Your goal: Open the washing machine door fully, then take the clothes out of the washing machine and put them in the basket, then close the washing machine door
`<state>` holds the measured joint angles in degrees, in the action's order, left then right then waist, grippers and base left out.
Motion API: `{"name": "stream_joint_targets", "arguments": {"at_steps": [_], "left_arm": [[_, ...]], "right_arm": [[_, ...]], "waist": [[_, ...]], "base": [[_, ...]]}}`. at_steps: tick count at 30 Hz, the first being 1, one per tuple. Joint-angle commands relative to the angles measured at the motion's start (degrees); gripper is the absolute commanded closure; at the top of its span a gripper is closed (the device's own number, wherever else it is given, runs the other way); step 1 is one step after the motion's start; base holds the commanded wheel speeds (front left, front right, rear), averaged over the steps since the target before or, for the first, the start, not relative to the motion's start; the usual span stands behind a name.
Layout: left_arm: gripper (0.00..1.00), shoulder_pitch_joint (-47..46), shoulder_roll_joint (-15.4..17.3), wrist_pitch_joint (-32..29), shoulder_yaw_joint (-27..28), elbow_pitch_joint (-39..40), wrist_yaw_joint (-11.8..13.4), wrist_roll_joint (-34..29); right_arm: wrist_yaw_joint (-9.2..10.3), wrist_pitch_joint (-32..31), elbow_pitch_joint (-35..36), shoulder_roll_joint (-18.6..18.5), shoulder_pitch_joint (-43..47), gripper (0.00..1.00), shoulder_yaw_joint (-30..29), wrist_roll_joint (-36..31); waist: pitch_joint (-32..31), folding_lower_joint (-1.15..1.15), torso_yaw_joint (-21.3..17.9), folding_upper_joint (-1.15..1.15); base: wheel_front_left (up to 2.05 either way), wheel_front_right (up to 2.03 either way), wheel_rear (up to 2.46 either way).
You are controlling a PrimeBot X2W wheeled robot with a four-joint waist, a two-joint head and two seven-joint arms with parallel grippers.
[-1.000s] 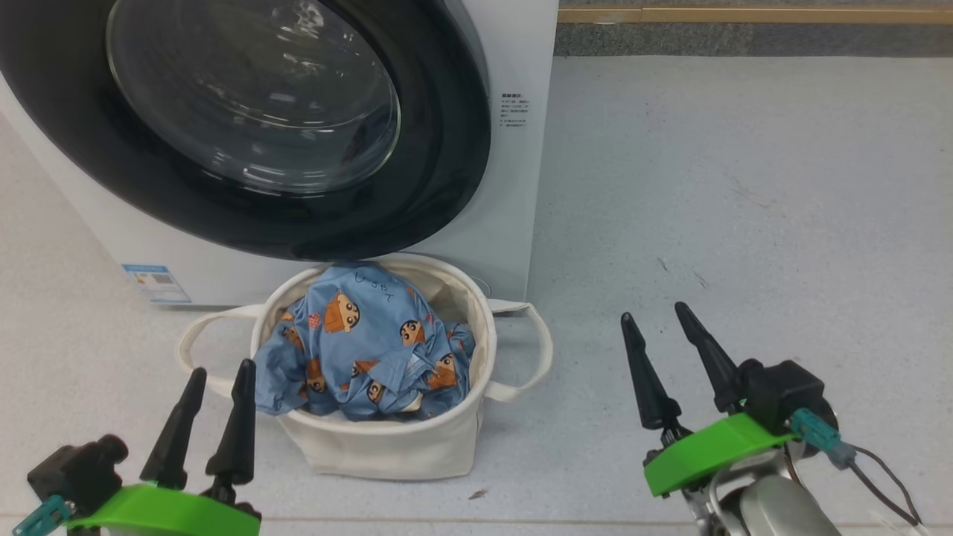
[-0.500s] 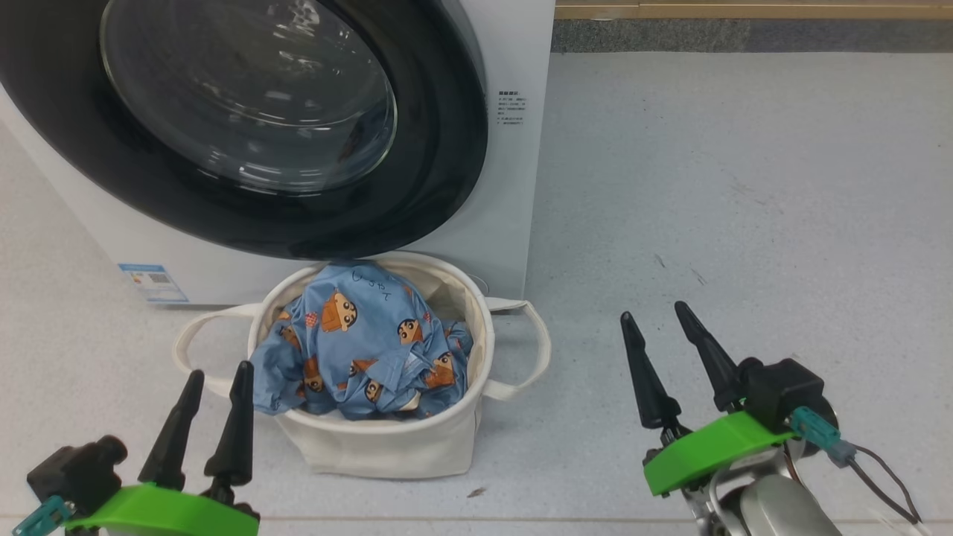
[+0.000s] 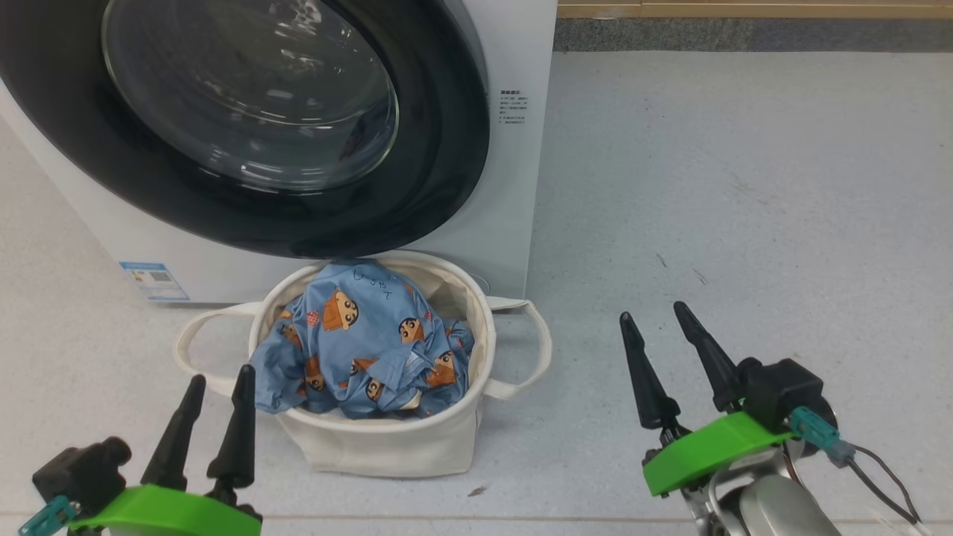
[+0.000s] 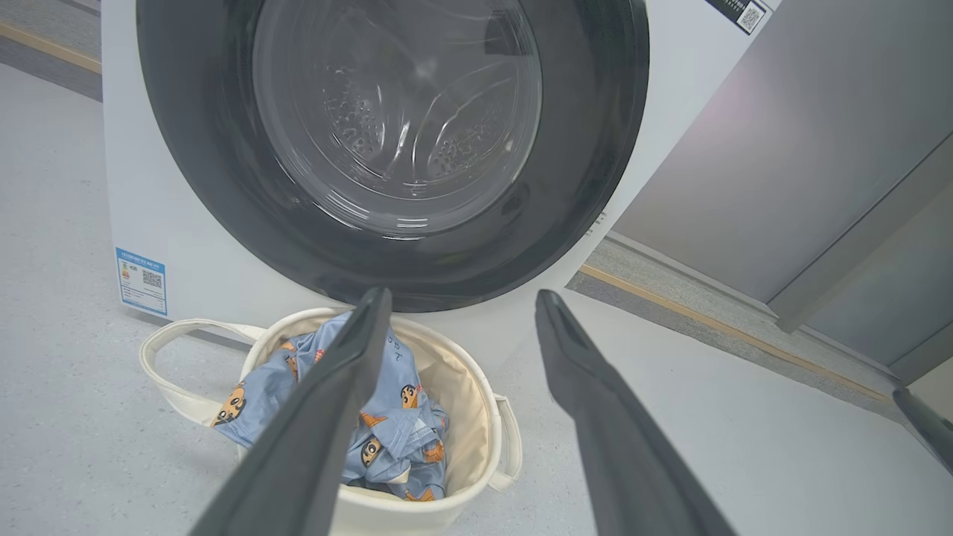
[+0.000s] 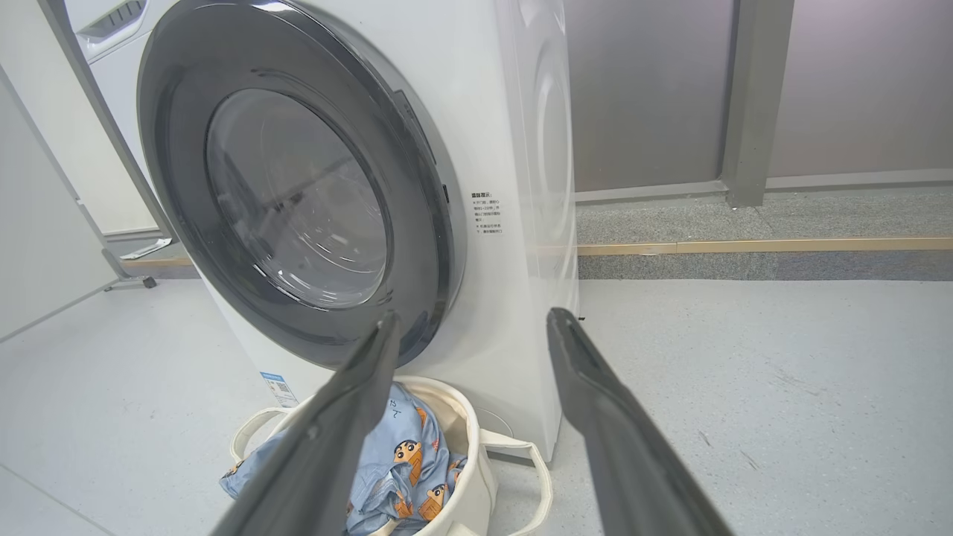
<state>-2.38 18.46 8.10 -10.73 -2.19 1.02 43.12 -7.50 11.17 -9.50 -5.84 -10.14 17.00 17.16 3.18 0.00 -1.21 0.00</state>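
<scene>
I see door (image 3: 246, 119) flush against washer (image 3: 514, 223), clothes (image 3: 365, 346) heaped in basket (image 3: 387, 447) just below it. Left gripper (image 3: 222, 374) and right gripper (image 3: 652, 311) spread, empty. I judge task near done: I confirm latch, steer clear of basket handles.

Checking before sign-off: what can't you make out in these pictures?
Basket bottom, head view: covered by the clothes.
Door top, head view: cut off by the upper edge.
Drum floor, left wrist view: behind door rim.
Print on the washing machine, right wrist view: too small.
</scene>
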Motion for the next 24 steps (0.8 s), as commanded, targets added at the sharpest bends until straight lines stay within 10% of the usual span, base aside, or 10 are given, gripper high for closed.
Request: {"name": "stream_joint_targets", "arguments": {"at_steps": [1, 6, 7, 24], "left_arm": [[0.0, -3.1, 1.7, -0.2, 2.0, 1.4, 0.2, 0.1], [0.0, -3.2, 1.8, -0.8, 1.7, 1.1, 0.3, 0.4], [1.0, 0.0, -0.1, -0.9, -0.5, -0.7, 0.0, 0.1], [1.0, 0.0, -2.5, -2.5, 1.1, -3.4, -1.0, 6.2]], "right_arm": [[0.01, 0.0, 2.1, 0.4, -0.7, 0.0, 1.2, -0.1], [0.01, 0.1, 2.0, 0.4, -0.8, 0.0, 1.4, 0.0], [0.0, 0.0, -0.4, 0.0, 0.0, 1.0, 0.2, 0.0], [0.0, -1.5, -2.1, -0.2, 1.0, 1.0, -1.6, 9.9]], "waist": [[0.0, 0.0, 0.0, 0.0], [0.1, 0.0, -0.1, 0.0], [0.0, 0.0, -0.1, 0.0], [-0.3, 0.0, 0.1, 0.0]], "base": [[0.0, 0.0, 0.0], [0.0, 0.0, 0.0], [0.0, 0.0, 0.0], [0.0, 0.0, 0.0]]}}
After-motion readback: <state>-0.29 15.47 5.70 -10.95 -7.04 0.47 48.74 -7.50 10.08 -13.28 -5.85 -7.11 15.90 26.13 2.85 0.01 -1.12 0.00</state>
